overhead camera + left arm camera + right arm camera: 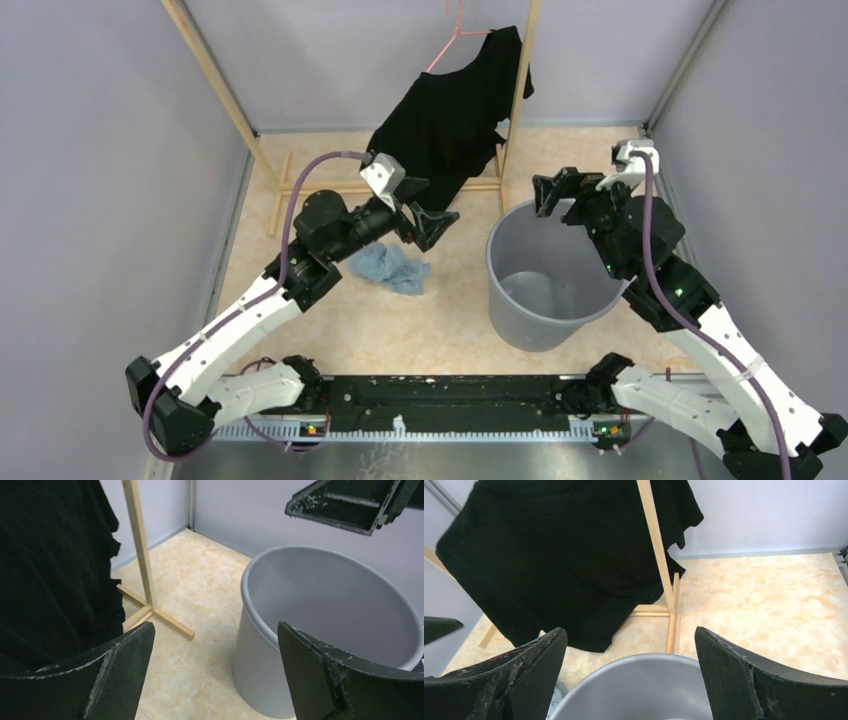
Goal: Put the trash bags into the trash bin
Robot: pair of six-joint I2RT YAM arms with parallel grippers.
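Note:
The pale blue trash bag [392, 268] lies crumpled on the floor, left of the grey trash bin [530, 330]. The bin stands upright and looks empty inside. My left gripper [425, 222] is open and empty, hovering above and just right of the bag, pointing toward the bin [325, 605]. My right gripper [558, 190] is open and empty over the bin's far rim [639, 665]. A sliver of the bag [555, 701] shows by the left finger in the right wrist view. In the left wrist view [215, 675] the bag is out of sight.
A black shirt [450, 110] on a pink hanger [450, 40] hangs from a wooden rack [515, 110] behind the bag and bin. The rack's base bars [155, 612] lie on the floor near the bin. Grey walls enclose the area.

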